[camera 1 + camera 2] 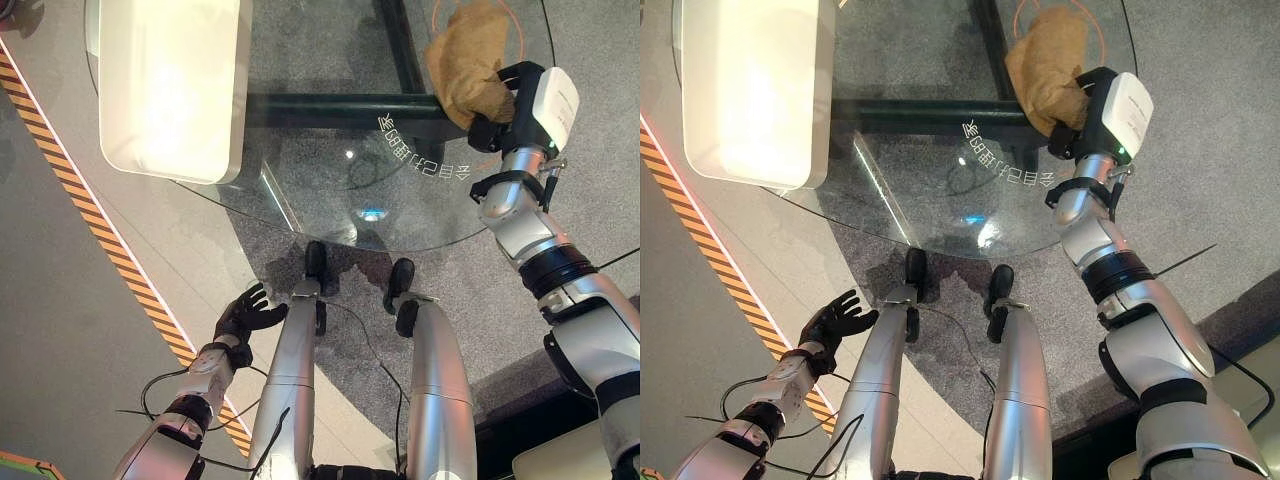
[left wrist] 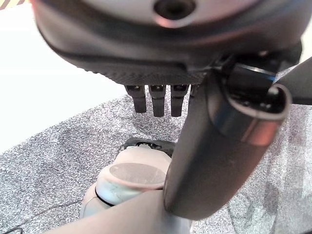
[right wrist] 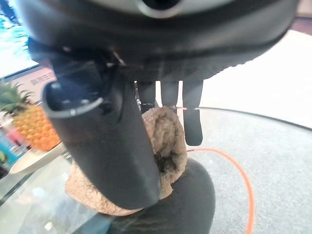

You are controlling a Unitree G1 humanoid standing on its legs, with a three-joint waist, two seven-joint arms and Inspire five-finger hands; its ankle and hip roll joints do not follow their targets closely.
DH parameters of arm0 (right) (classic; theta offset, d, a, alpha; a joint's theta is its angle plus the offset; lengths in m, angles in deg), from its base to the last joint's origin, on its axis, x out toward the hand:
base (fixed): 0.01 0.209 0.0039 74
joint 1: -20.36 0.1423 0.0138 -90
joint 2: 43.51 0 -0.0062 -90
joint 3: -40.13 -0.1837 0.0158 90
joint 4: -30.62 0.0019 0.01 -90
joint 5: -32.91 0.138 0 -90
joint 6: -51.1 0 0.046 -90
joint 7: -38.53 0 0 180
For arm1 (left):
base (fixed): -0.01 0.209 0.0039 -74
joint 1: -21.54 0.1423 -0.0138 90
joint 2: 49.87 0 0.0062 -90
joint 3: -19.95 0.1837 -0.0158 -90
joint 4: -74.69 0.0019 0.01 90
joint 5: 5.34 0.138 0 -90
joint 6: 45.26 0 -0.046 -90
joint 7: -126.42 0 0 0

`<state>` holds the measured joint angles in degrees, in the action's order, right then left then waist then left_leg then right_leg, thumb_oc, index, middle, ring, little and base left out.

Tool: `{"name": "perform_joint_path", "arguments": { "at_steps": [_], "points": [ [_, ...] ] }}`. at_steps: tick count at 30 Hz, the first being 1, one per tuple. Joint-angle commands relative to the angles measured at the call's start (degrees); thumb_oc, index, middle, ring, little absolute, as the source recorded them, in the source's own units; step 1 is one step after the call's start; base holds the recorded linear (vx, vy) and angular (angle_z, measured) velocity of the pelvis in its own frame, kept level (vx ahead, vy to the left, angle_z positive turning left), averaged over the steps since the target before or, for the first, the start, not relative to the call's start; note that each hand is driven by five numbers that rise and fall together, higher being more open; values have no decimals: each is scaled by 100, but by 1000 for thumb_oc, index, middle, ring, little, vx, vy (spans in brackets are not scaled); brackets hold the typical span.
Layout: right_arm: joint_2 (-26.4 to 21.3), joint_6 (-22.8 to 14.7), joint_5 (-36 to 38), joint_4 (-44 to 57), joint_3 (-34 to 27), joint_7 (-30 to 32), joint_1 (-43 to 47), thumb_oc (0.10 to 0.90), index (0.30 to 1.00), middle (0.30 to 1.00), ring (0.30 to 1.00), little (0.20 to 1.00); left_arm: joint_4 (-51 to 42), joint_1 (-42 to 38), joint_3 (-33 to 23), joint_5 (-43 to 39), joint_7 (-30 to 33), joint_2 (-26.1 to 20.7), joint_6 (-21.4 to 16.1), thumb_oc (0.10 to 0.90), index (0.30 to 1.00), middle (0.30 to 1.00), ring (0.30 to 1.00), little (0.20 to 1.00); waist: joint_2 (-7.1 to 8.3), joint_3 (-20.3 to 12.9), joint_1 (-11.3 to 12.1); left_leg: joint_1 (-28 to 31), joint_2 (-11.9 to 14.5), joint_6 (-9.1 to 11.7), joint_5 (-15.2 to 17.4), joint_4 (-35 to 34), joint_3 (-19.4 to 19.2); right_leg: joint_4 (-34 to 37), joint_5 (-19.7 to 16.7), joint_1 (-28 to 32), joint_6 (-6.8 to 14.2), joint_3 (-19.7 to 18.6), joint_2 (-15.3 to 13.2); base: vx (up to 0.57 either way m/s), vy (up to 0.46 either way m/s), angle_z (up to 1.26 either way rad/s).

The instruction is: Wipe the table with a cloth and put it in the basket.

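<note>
Just left of the robot's left leg, the left hand (image 1: 246,314) hangs idle over the floor with its fingers spread and nothing in it. Next comes the white basket (image 1: 170,90), standing on the left part of the round glass table (image 1: 330,190), its rim close to the table's near edge. Further right, at the table's far right edge, the tan cloth (image 1: 465,60) lies bunched on the glass, and the right hand (image 1: 497,110) rests on its near end; the right wrist view shows the thumb and fingers (image 3: 193,122) closed around a rolled fold of cloth (image 3: 165,131), so the grip looks partial rather than full. The wiping seems the step in hand, with the basket well apart from the cloth. The risk is that a pinch on one fold lets the cloth drag loose or slide off the nearby rim during a stroke. A long carry leftward across the glass could also drop it short of the basket.
</note>
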<state>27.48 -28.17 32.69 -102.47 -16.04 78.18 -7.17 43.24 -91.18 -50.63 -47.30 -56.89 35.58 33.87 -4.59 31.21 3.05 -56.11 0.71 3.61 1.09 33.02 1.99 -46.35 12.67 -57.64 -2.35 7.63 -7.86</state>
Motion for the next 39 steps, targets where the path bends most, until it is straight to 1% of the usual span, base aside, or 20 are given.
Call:
{"name": "perform_joint_path", "arguments": {
  "at_steps": [1,4,14,15,16,17,22,30,39],
  "points": [
    [91,-377,-383,783,474,-414,71,100,300,300,300,200,158,244,-32,23,18,219,-235,800,900,900,900,900,-206,-141,42,350,-35,-362,658,224,-453,465,-204,207,170,30,97,0,0,0],
    [180,-338,-384,897,539,-546,-27,100,300,300,300,200,156,244,-19,30,41,244,-243,800,900,900,900,900,-204,-141,36,355,-38,-355,653,227,-463,455,-197,210,169,29,97,0,0,0],
    [488,-391,-496,1022,703,-911,-260,100,300,300,300,200,144,206,-4,98,118,329,-208,800,900,900,900,900,-211,-141,28,402,-47,-333,614,166,-492,532,-211,257,171,31,92,-7,-1,0],
    [537,-392,-522,1058,739,-987,-212,100,300,300,300,200,142,139,-24,111,131,339,-217,800,900,900,900,900,-216,-141,30,292,-46,-360,405,54,-510,662,-412,155,121,72,98,0,0,0],
    [567,-403,-503,1064,763,-1029,-280,100,300,300,300,200,148,196,4,108,131,350,-223,800,900,900,900,900,-214,-141,29,405,-56,-329,600,142,-493,553,-222,252,170,32,98,-76,-2,2],
    [605,-423,-541,1118,787,-1110,-257,100,300,300,300,200,129,124,-26,115,147,352,-206,800,900,900,900,900,-216,-141,25,301,-51,-354,393,37,-517,673,-417,155,123,68,105,0,0,0],
    [796,-423,-727,1323,931,-1501,-368,100,300,300,300,200,107,78,-26,145,189,408,-184,800,900,900,900,900,-222,-141,2,317,-64,-339,368,8,-549,726,-436,164,121,55,106,-15,1,1],
    [1075,-426,-872,1533,1149,-1794,-584,100,300,300,300,200,83,21,-3,189,293,502,-151,800,900,900,900,900,-212,-141,-19,344,-82,-325,328,-46,-579,777,-453,174,119,38,123,0,0,0],
    [1205,-383,-909,1777,1261,-2033,-719,100,300,300,300,200,28,6,-22,252,344,506,-92,800,900,900,900,900,-179,-141,-12,359,-74,-315,288,-75,-580,802,-475,196,127,56,114,0,0,0]
  ]
}}
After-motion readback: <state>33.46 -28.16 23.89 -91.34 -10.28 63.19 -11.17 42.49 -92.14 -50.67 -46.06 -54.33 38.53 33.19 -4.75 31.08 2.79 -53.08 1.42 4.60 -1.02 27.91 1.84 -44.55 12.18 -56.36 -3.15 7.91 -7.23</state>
